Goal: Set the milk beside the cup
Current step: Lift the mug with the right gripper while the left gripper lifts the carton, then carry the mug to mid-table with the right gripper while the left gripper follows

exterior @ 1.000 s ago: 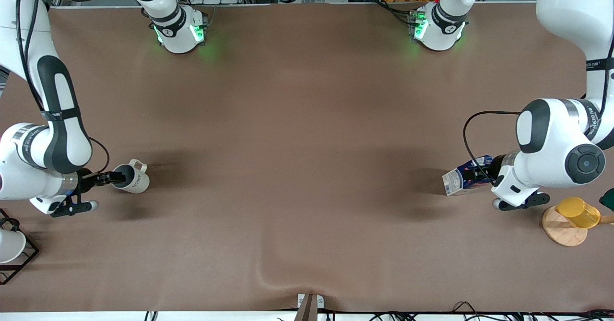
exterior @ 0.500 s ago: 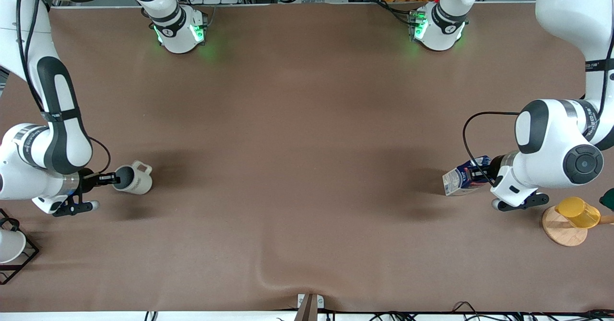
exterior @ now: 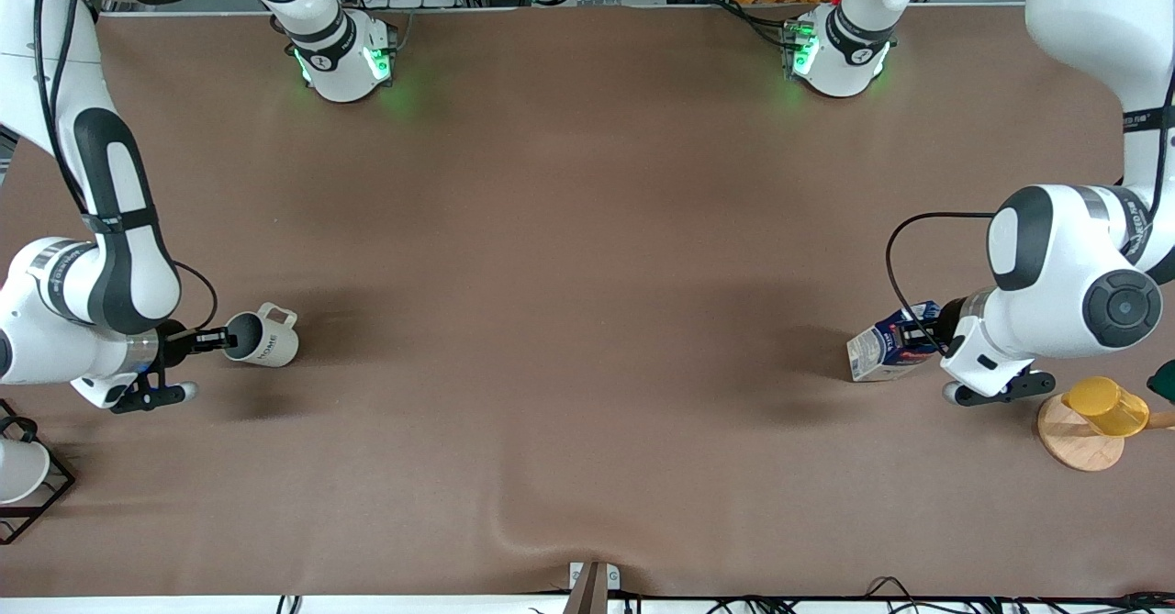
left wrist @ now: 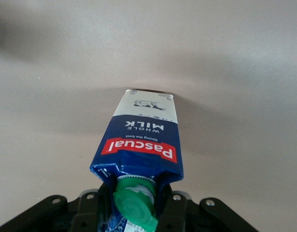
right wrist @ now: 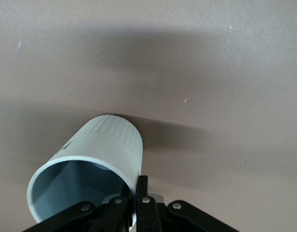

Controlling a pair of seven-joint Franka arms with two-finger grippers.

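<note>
The cup (exterior: 268, 344), a beige-grey mug with dark lettering and a loop handle, stands upright on the table at the right arm's end. My right gripper (exterior: 220, 340) is shut on its rim, one finger inside and one outside; the right wrist view shows the cup (right wrist: 102, 150) and the gripper (right wrist: 134, 203). The milk (exterior: 883, 350), a dark blue carton, stands upright on the table at the left arm's end. My left gripper (exterior: 923, 334) is shut on its top end. The left wrist view shows the milk (left wrist: 143, 140), its green cap (left wrist: 136, 205) and the gripper (left wrist: 134, 212).
A yellow cup (exterior: 1106, 406) lies on a round wooden base (exterior: 1069, 444) beside the left arm. A black wire rack (exterior: 41, 495) with a white cup (exterior: 16, 469) stands at the right arm's end. The brown cloth has a fold (exterior: 514, 527) near the front edge.
My right gripper has moved the cup a little toward the middle of the table. The milk in my left gripper has hardly moved.
</note>
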